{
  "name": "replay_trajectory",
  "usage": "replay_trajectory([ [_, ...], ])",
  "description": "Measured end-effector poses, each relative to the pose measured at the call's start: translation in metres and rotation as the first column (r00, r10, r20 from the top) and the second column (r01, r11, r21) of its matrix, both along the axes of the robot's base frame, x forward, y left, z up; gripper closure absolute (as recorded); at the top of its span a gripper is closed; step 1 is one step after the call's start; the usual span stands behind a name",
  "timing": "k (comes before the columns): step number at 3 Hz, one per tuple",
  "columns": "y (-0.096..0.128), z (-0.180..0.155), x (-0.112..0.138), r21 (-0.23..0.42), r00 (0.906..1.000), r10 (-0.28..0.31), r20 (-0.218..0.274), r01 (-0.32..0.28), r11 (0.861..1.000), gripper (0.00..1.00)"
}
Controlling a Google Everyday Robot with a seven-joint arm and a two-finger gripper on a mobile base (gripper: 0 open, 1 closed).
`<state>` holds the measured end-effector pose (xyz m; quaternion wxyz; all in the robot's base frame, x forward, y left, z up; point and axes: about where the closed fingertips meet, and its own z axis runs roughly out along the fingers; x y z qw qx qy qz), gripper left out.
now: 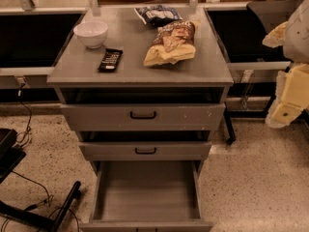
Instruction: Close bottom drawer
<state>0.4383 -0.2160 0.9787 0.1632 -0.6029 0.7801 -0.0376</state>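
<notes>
1. The bottom drawer (147, 192) is the lowest of three in a grey cabinet (140, 66) and stands pulled far out toward the camera.
2. Its inside is a plain grey box with a bare floor and low side walls. Its front lies along the lower edge of the view and is partly cut off there.
3. Above it sit the middle drawer (145, 150) and the top drawer (143, 116), each with a black bar handle and a dark gap over its front.
4. The gripper (288, 100) hangs at the far right edge of the view, pale yellow and white, at about the height of the top drawer.
5. It is well apart from the bottom drawer, up and to the right of it, touching no part of the cabinet.
6. The gripper is open. Nothing can be made out in its grasp.
7. On the cabinet top lie a white bowl (91, 33), a dark flat packet (110, 60), a yellow snack bag (170, 43) and a blue-and-white bag (157, 14).
</notes>
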Motion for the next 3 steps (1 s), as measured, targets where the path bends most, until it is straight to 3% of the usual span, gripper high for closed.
replay_trajectory([
  [1,-0.001,-0.004,-0.001,-0.004,1.0,-0.007,0.005,0.007,1.0,0.0],
  [2,-0.01,-0.05,-0.007,0.004,0.9992,-0.014,-0.037,0.014,1.0,0.0],
  [3,-0.025,-0.117,-0.021,-0.007,0.995,-0.024,-0.097,0.024,1.0,0.0],
])
